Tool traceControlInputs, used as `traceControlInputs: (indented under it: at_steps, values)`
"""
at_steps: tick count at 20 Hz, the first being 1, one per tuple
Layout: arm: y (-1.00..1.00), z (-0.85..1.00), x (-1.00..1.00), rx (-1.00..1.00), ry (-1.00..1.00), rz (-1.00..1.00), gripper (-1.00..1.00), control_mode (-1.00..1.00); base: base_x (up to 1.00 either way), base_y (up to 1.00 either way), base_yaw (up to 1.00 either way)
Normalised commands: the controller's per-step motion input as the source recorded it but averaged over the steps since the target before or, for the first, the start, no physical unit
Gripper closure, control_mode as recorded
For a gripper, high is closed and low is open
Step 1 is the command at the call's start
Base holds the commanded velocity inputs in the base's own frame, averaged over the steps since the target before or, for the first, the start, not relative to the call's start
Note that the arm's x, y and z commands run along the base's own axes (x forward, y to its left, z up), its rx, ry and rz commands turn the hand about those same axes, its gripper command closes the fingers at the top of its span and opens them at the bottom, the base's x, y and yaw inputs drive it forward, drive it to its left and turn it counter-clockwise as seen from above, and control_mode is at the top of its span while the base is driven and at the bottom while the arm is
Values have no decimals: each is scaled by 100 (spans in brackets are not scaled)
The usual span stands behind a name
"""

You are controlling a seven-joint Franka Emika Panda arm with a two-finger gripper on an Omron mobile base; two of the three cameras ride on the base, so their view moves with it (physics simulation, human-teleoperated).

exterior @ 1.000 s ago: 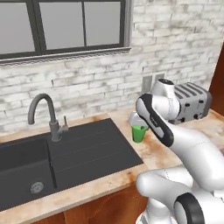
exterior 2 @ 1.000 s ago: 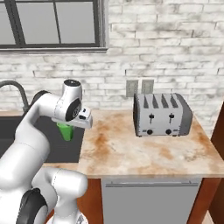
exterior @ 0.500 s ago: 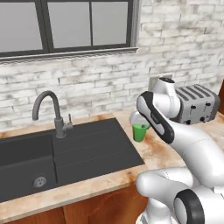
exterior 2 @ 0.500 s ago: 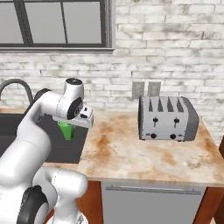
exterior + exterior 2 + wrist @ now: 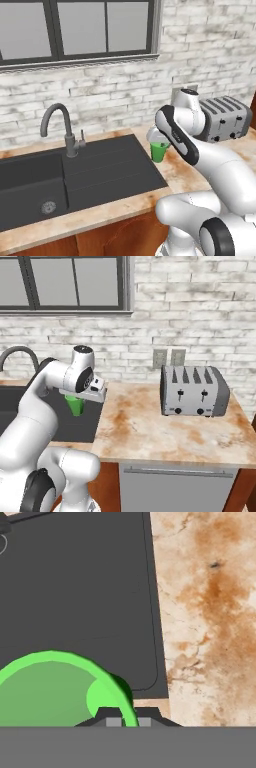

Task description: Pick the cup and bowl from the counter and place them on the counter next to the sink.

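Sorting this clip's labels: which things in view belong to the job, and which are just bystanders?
Job: cup, pinched at its rim by the gripper; sink; counter.
Bystanders: toaster, faucet, wall outlets, window.

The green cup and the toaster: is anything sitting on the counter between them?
No. In the right base view, bare counter separates the cup from the toaster.

cup [image 5: 159, 151] seemingly above sink [image 5: 75, 175] edge, toaster [image 5: 193, 391] right
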Motion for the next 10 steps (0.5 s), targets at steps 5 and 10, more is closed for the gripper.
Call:
traceControlInputs:
  at_steps: [5, 10]
  values:
    - [0, 0, 0, 0, 0, 0, 100, 100, 0, 0, 0]
    - [0, 0, 0, 0, 0, 0, 100, 100, 0, 0, 0]
